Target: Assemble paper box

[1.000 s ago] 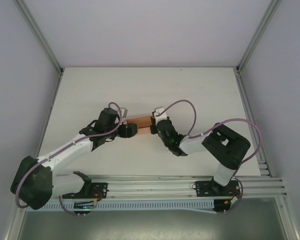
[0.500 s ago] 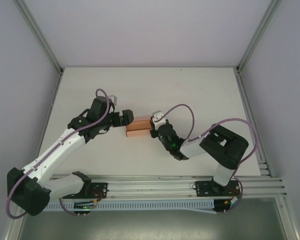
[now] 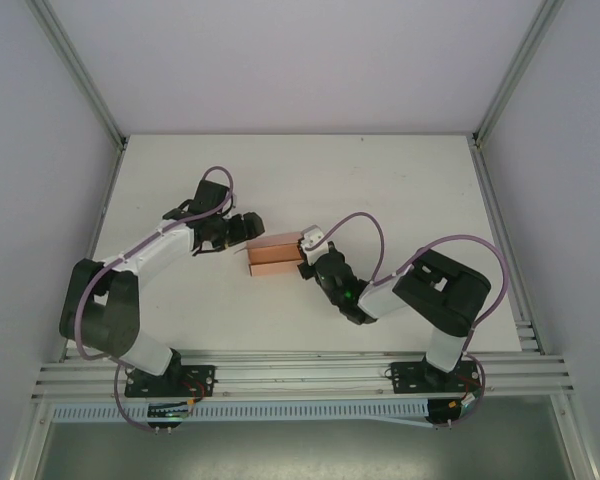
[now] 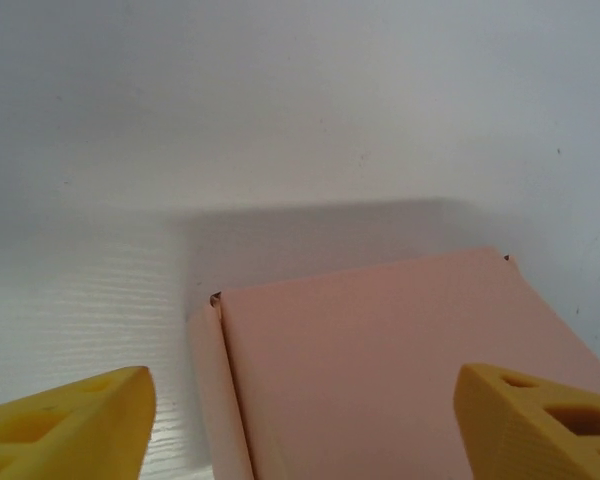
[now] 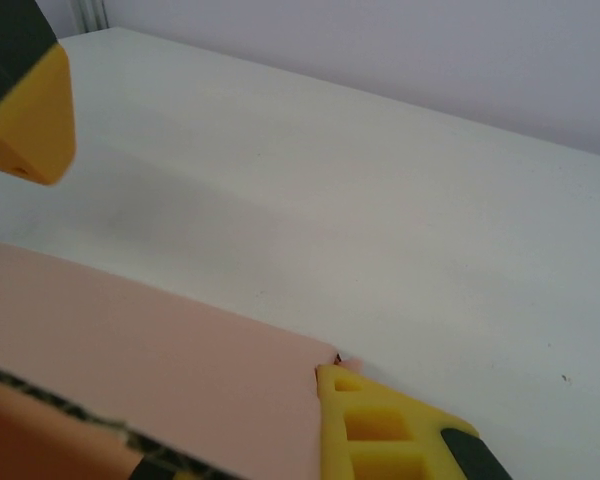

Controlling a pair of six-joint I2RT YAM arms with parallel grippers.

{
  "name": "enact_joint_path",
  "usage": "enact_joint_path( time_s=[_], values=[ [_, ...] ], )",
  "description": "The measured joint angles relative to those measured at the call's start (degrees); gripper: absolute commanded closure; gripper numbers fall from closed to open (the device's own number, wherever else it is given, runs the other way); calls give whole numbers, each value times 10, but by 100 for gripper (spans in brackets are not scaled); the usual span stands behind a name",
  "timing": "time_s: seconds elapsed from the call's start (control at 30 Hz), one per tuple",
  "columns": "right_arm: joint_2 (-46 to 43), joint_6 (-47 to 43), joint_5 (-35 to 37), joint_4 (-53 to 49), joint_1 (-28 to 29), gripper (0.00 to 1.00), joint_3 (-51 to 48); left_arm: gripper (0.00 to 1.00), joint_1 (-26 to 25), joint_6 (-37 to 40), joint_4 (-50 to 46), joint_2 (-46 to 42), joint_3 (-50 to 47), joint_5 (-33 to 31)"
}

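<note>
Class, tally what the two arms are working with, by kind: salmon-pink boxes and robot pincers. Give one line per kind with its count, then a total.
Salmon-pink paper box: 1
Pincers: 2, the left pincer and the right pincer
Total: 3

You're looking at the paper box (image 3: pixel 275 256): salmon-pink, folded up into a small rectangular block, held by the right pincer mid-table (image 3: pixel 380 190), long axis roughly nine to three o'clock, broad face (image 4: pixel 380 370) up.
</note>
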Motion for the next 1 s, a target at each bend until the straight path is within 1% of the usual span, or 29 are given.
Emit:
enact_joint_path(
  time_s=[0.03, 0.13, 0.2, 0.27, 0.33, 0.4, 0.47, 0.57, 0.6, 0.67, 0.7, 0.8, 0.9, 0.93, 1.0],
  values=[
    [0, 0, 0, 1, 1, 100, -1, 30, 0, -5, 9, -1, -11, 5],
    [0, -1, 2, 4, 5, 99, -5, 33, 0, -19, 42, -2, -57, 20],
    [0, -3, 8, 4, 10, 96, -7, 40, 2, -32, 75, -6, -80, 35],
    [0, -5, 15, 4, 16, 92, -9, 43, 4, -40, 105, -10, -92, 45],
    [0, -5, 17, -2, 21, 84, -14, 48, 4, -47, 121, -9, -102, 51],
    [0, -4, 12, -28, 26, 76, -27, 52, 3, -52, 130, -5, -115, 55],
    [-2, -1, 7, -46, 32, 68, -44, 55, 4, -56, 143, 0, -121, 57],
    [-33, 2, -3, -92, 33, 66, -46, 60, 4, -62, 167, 7, -124, 59],
    [-44, 3, -7, -109, 33, 63, -47, 61, 4, -62, 174, 9, -125, 62],
    [-70, 9, -15, -143, 33, 53, -54, 64, 4, -63, 187, 14, -127, 68],
    [-83, 14, -19, -159, 33, 49, -58, 66, 4, -62, 191, 16, -127, 69],
    [-136, 29, -36, -227, 35, 42, -70, 66, 4, -62, 203, 21, -130, 69],
    [-196, 49, -51, -304, 36, 31, -75, 66, 4, -60, 210, 24, -132, 68],
    [-219, 55, -54, -331, 36, 30, -75, 66, 3, -59, 214, 25, -132, 68],
    [-267, 69, -58, -382, 35, 24, -75, 66, 3, -57, 220, 29, -132, 68]
  ],
)
